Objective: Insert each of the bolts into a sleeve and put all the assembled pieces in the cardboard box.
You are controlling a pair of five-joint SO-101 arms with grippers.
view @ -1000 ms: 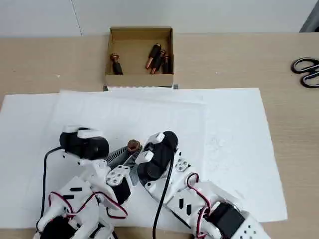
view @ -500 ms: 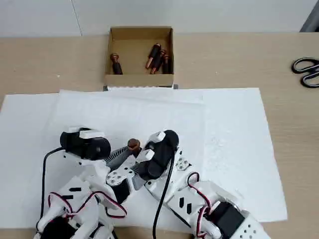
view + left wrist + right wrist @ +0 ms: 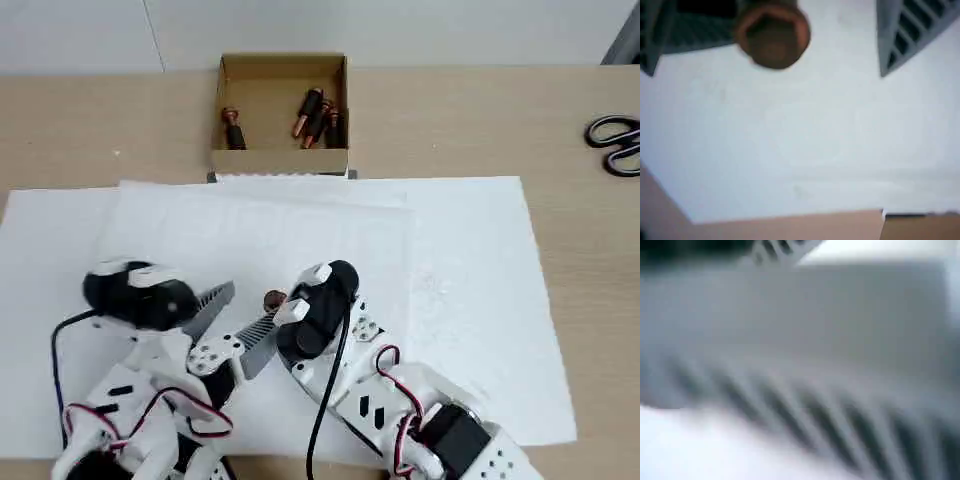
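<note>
Bolt (image 3: 274,299) first: its copper-coloured head faces up over the white paper (image 3: 450,300), just beside the tip of my right arm and near the middle of the bench (image 3: 450,120). From my left wrist the same round head (image 3: 772,35) sits between my two grey ribbed fingers (image 3: 910,30), closer to one than the other, with the paper (image 3: 800,140) spread beneath. My left gripper (image 3: 252,303) is spread wide and holds nothing; the wrist camera shows the same open gap (image 3: 765,74).

My right gripper (image 3: 283,305) is tucked under its own black motor right next to the bolt, and I cannot tell whether it is clamped or released. My right wrist camera gives me a blur of grey ribbing, too close to read.

Over at the far side, the cardboard box (image 3: 280,160) sits on the bare bench, well apart from both arms. Inside it: one assembled piece (image 3: 232,128) lying alone on one side, and a cluster of three more (image 3: 318,120) lying together on the other. Black-handled scissors (image 3: 615,145) lie out at the bench's edge.
</note>
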